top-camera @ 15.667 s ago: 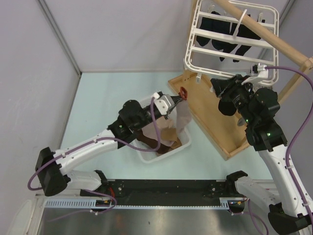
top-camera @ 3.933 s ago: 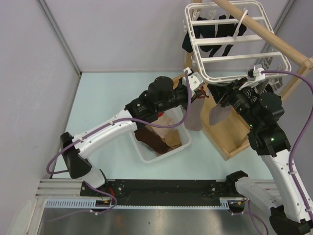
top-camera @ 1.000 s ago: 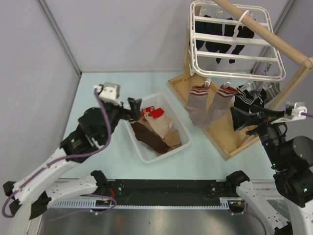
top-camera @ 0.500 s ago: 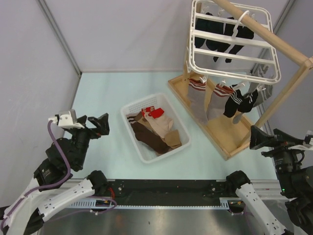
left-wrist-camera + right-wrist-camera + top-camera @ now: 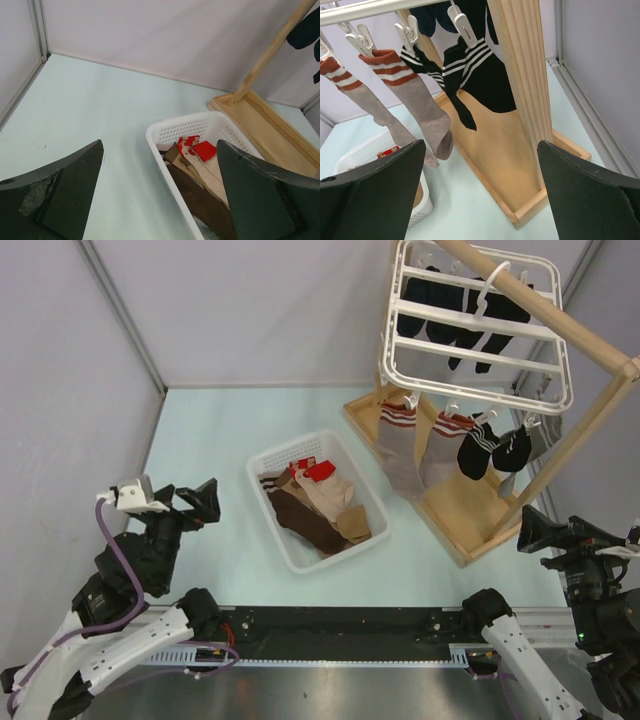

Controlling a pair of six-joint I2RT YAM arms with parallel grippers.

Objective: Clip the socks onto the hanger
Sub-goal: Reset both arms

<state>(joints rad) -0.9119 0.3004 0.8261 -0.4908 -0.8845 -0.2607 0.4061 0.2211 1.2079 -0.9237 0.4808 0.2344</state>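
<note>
Currently two grey socks (image 5: 400,445) and two black striped socks (image 5: 478,450) hang from one hanger (image 5: 470,386); one basket (image 5: 200,125) holds others; left gripper (image 5: 159,145) and right gripper (image 5: 480,145) both gape, empty.

I'm looking at the pale green table (image 5: 210,430) with two things on it — a white slotted basket (image 5: 335,555) near centre, a wooden rack base (image 5: 460,525) at two o'clock.

the big white rectangular hanger frame (image 5: 470,386) looks like smooth, faintly glossy plastic. the grey socks with maroon-and-white striped cuffs (image 5: 417,100) and the black white-striped socks (image 5: 485,85) are soft matt knit. the pale wooden pole rack (image 5: 525,75) shows bare, ribbed grain. the white slotted plastic basket (image 5: 185,129) is smooth. the left arm's black fingers (image 5: 60,200) look matt and scuffed.
</note>
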